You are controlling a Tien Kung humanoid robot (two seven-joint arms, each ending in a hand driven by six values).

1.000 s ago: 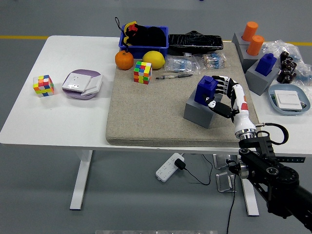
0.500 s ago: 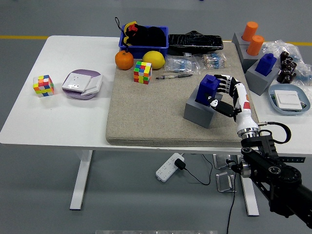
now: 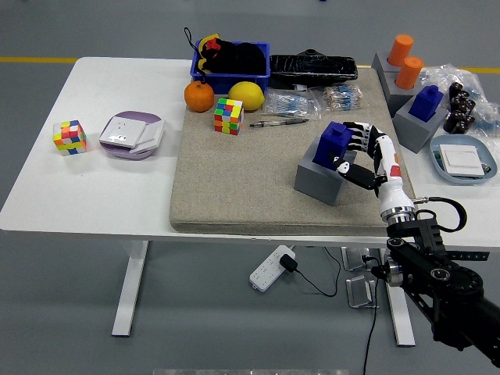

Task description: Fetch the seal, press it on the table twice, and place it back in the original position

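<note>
- One hand is in view: the right hand reaches in from the lower right corner, over the beige mat on the white table
- Fingers are curled around the right side of the blue seal, thumb low at the front; the hand grips the seal
- Seal sits upright in the grey holder, directly left of the fingers; the holder stands on the right part of the mat
- Beyond the fingers, up and to the right: a second grey holder with another blue seal, and a further grey block carrying two orange cylinders
- Right of the fingers: a pale blue dish holding a white square item
- Well left of the fingers, on the mat: a pen, a colour cube, an orange and a lemon
- Behind those: a blue bin and a black bag
- Far left of the fingers, off the mat: a small cube and a purple-rimmed dish
- Left arm not seen
</note>
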